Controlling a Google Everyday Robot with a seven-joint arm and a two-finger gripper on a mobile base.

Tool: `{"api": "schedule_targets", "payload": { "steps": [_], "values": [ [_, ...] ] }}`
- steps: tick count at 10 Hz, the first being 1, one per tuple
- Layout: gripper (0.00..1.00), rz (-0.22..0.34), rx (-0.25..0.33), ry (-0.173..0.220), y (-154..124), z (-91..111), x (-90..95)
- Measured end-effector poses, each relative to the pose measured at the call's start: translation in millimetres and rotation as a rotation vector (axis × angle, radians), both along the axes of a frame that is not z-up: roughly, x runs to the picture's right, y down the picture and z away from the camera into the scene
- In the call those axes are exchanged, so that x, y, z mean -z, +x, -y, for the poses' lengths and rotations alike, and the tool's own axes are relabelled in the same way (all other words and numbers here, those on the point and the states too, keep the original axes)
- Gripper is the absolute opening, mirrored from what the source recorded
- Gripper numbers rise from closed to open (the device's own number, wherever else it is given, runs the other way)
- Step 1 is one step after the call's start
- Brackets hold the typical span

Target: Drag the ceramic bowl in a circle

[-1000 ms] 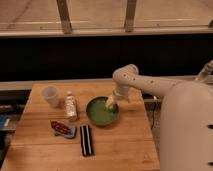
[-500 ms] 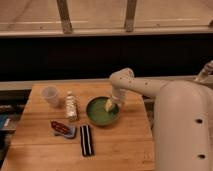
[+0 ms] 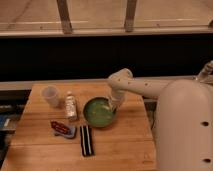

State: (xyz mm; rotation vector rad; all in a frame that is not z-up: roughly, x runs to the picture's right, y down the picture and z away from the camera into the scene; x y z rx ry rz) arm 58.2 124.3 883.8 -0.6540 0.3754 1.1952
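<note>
The ceramic bowl (image 3: 98, 113) is round, shallow and glossy green, sitting near the middle of the wooden table (image 3: 120, 145). My gripper (image 3: 113, 106) reaches down from the white arm (image 3: 135, 85) onto the bowl's right side, touching the rim area. The gripper's tips are on either side of the bowl's rim.
A translucent white cup (image 3: 50, 96) stands at the table's back left. A small bottle (image 3: 71, 106) stands left of the bowl. A red packet (image 3: 62, 128) and a dark striped bar (image 3: 86, 139) lie in front. The robot's white body (image 3: 185, 130) fills the right side.
The bowl has slid a little to the left and toward the front along with the gripper. The arm's elbow has shifted left too.
</note>
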Motion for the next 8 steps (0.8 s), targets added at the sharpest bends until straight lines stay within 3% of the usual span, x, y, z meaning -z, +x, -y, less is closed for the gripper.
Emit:
{"api": "schedule_targets", "payload": {
  "steps": [4,8],
  "values": [
    [0.0,-0.106,-0.017,0.033,43,26,5.4],
    [0.0,-0.176,0.004,0.045,69,64,-16.1]
  ]
}}
